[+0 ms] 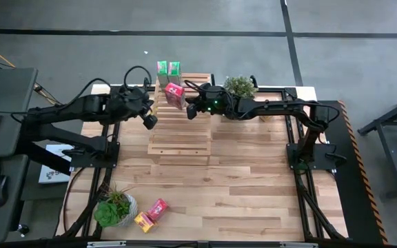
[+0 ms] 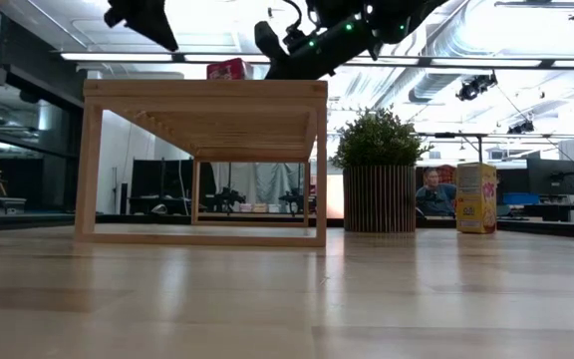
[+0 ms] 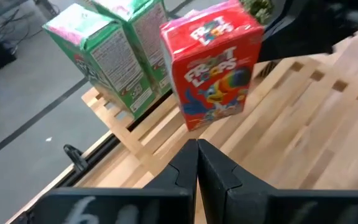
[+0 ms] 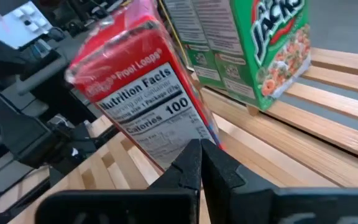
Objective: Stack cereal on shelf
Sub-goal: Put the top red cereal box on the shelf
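Observation:
The shelf (image 1: pixel 181 131) is a pale slatted rack in the middle of the table. Two green cereal boxes (image 1: pixel 168 67) stand side by side on their bottoms at its far edge. A red cereal box (image 1: pixel 174 94) stands on the slats just in front of them, also seen in the left wrist view (image 3: pixel 213 62). My left gripper (image 1: pixel 149 121) hovers shut over the shelf's left side, short of the red box. My right gripper (image 1: pixel 191 110) is shut, right next to the red box's lower edge (image 4: pixel 207 140). My right gripper's shut fingertips (image 4: pixel 194 152) come slanting from the table's right at the red box's bottom corner (image 4: pixel 211 142). I cannot tell whether they touch it. The box stands on the slats.
A potted plant (image 1: pixel 240 86) stands right of the shelf, under the right arm. A yellow box (image 2: pixel 476 197) stands right of that plant. Near the table's front left corner are another plant (image 1: pixel 114 209), a red-pink box (image 1: pixel 158 209) and a yellow box (image 1: pixel 143 222).

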